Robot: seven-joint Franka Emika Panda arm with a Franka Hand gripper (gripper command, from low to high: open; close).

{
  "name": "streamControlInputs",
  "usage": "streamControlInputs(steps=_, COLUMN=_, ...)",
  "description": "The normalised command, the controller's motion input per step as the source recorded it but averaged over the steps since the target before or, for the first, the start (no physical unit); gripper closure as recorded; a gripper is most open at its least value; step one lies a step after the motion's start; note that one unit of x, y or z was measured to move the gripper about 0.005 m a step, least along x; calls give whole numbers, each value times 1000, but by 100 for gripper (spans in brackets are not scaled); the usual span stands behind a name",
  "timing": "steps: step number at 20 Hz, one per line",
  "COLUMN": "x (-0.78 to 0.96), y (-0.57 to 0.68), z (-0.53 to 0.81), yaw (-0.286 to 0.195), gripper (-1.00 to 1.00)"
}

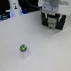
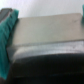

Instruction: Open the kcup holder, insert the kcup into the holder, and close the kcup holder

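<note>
**Gripper at the holder, pod waiting**

Exterior view: the gripper (image 1: 55, 20) sits upper right over the grey-beige kcup holder (image 1: 56, 23); the kcup (image 1: 23, 49) stands lower left, well apart.

Wrist view: the kcup holder (image 2: 47, 47) fills the frame between teal fingers (image 2: 6, 30), jaws spread. A straight, level pull should suit opening.

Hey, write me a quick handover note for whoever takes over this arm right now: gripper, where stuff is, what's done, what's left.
Gripper: at the grey-beige kcup holder on the exterior view's upper right. Open or shut cannot be told; the wrist view shows teal fingers beside a blurred dark surface.
Kcup: green-topped, standing alone on the white table, well apart from the holder, untouched.
Done: the arm is at the holder. Whether the drawer is open cannot be told.
Left: open it if closed, insert the kcup, close it.
</note>
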Motion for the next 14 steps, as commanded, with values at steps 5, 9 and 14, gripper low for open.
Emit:
streamControlInputs(steps=5, x=980, y=-266, z=188, yaw=-51, gripper=100)
streamControlInputs(steps=9, x=959, y=-289, z=187, yaw=-56, gripper=100)
streamControlInputs(steps=14, x=946, y=-291, z=213, yaw=-59, gripper=100)
